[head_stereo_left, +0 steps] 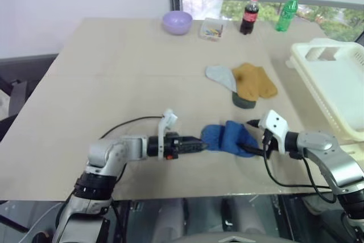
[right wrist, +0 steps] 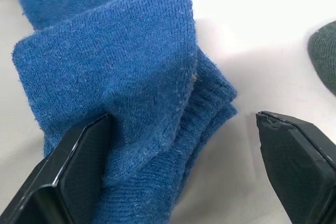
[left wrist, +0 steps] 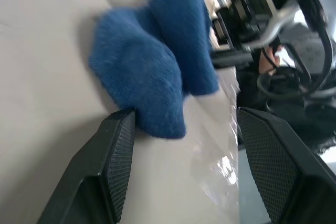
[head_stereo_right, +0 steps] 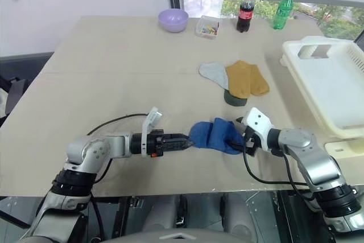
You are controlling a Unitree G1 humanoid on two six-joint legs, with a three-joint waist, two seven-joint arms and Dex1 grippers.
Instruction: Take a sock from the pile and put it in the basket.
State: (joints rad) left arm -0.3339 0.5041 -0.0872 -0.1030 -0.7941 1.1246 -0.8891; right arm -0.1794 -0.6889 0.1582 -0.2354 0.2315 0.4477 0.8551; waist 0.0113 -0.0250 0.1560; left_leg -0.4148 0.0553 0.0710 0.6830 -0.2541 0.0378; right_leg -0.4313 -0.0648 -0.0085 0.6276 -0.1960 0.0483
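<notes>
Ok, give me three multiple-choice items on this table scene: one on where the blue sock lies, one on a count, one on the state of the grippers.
1. Where does the blue sock lie?
A. In the basket
B. On the table between the two grippers
C. Inside the lilac bowl

2. How many bottles stand at the far edge of the table?
A. One
B. Two
C. Four

3. How do the left gripper and right gripper stand?
A. Both open
B. Both shut on the sock
C. Left shut, right open

Key: 1 B, the sock rests on the tabletop with a gripper at each end, and the basket stands apart. 2 B, a cola bottle and a green bottle. 3 A, each wrist view shows its fingers spread with a gap between.
</notes>
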